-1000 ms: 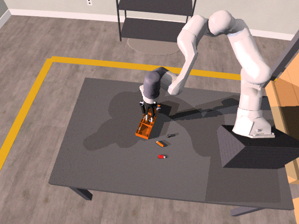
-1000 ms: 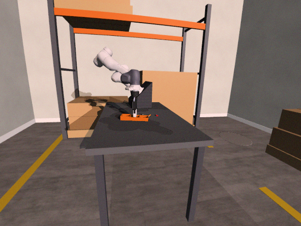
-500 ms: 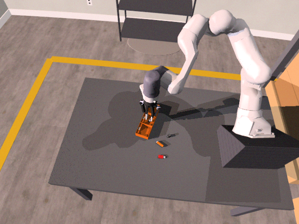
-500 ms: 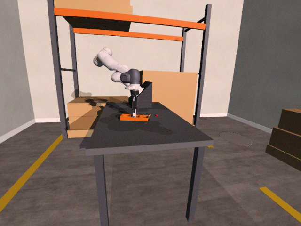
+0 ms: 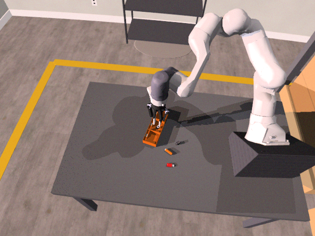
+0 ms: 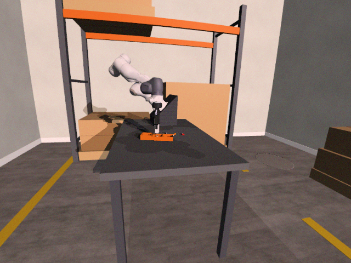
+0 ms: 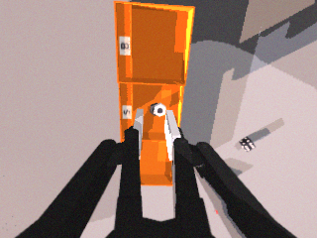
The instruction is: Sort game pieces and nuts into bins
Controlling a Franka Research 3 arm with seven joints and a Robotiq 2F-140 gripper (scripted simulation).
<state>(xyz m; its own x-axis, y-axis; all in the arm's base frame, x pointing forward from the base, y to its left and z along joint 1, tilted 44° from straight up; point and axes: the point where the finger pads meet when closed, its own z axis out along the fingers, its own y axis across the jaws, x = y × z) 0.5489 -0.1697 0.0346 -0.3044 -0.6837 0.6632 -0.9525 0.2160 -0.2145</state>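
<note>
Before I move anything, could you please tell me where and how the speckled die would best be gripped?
I would grip the die by two opposite side faces, coming straight down from above. Its small, blocky shape suggests flat sides to pinch, and it lies out on the table, with nothing touching it.

End effector [image 5: 156, 125] [image 6: 156, 132] [image 7: 154, 119] slightly higher over orange bins [image 5: 150, 143] [image 6: 164, 138] [image 7: 152, 82] than before.
</note>
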